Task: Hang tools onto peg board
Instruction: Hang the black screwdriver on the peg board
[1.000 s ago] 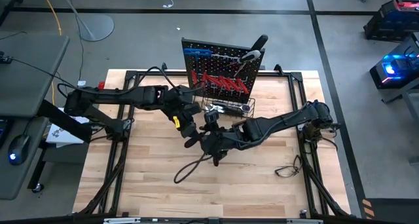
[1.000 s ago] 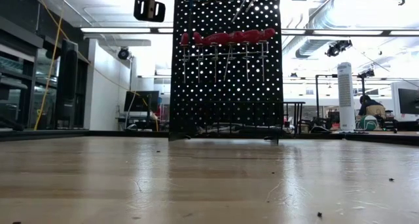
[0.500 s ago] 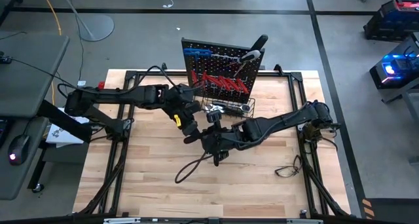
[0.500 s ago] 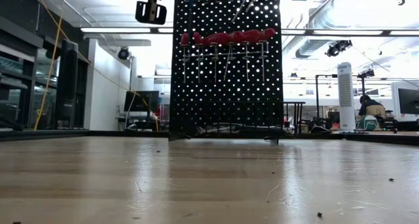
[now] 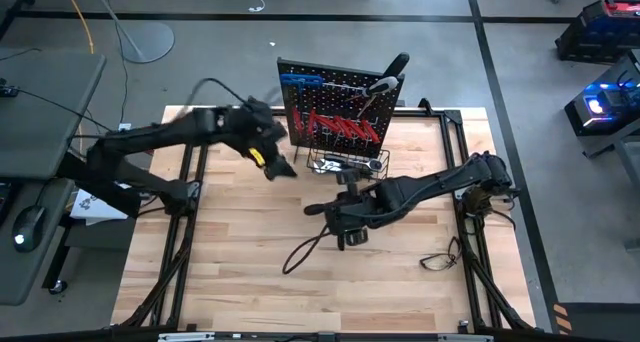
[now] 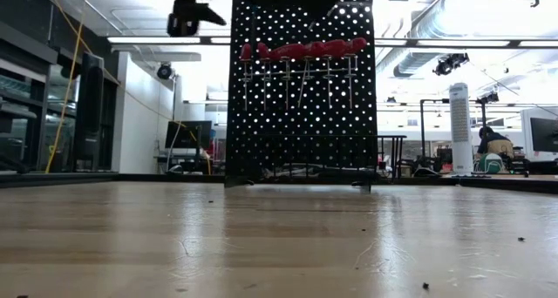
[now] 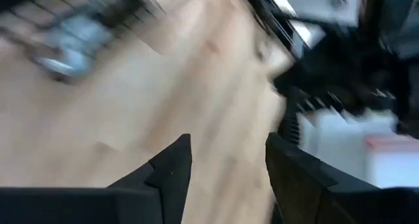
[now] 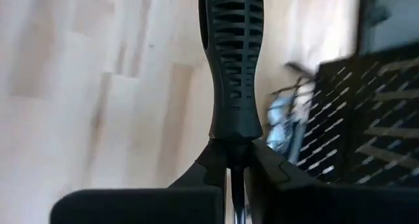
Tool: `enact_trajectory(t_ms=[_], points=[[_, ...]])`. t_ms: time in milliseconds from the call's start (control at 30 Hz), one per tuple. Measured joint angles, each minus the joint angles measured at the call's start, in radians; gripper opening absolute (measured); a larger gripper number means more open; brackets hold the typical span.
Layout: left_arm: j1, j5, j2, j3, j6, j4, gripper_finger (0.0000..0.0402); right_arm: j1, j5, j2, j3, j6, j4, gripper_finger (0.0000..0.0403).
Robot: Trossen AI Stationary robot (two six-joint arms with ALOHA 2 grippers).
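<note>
A table (image 5: pixel 240 262) of pale wood planks with visible grain, its finish softly shiny and lightly scuffed up close. An upright peg board (image 6: pixel 301 89) of black perforated metal, matt. Screwdrivers (image 6: pixel 301 50) hanging on it have glossy red plastic handles and thin bare-metal shafts. A basket (image 5: pixel 350 164) of thin black wire holds shiny silver metal tools. A black-handled screwdriver (image 8: pixel 230 60) has a ribbed, matt rubbery-looking grip. Robot fingers (image 7: pixel 171 168) are smooth, dark, matt plastic. Floor (image 5: pixel 520 42) of dull grey concrete.
</note>
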Motion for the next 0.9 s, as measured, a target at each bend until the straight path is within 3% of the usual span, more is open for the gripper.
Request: enact_trajectory(t_ms=[133,267,400,533,700,800,900], points=[[0.029,-0.193,-0.124,-0.003,0.058,-0.012,0.0177,0.000,-0.062,-0.052,0.000,0.152,-0.035,0.0013],[0.001,-0.365,-0.280,-0.061,0.114,0.085,0.0178,-0.029,-0.058,-0.108,0.000,0.242,0.066,0.0013],[-0.064,-0.494,-0.445,-0.213,0.051,0.245,0.0178,-0.083,-0.012,-0.158,0.000,0.261,0.331,0.0013],[-0.136,-0.574,-0.581,-0.404,-0.086,0.409,0.0178,-0.146,0.053,-0.188,0.000,0.221,0.704,0.0013],[-0.220,-0.623,-0.667,-0.597,-0.205,0.607,0.0178,-0.201,0.238,-0.199,0.001,0.127,1.100,0.0013],[-0.259,-0.669,-0.678,-0.661,-0.230,0.700,0.0179,-0.233,0.389,-0.192,0.001,0.169,1.114,0.0013],[-0.287,-0.694,-0.677,-0.693,-0.235,0.758,0.0179,-0.253,0.471,-0.178,0.000,0.238,1.074,0.0013]])
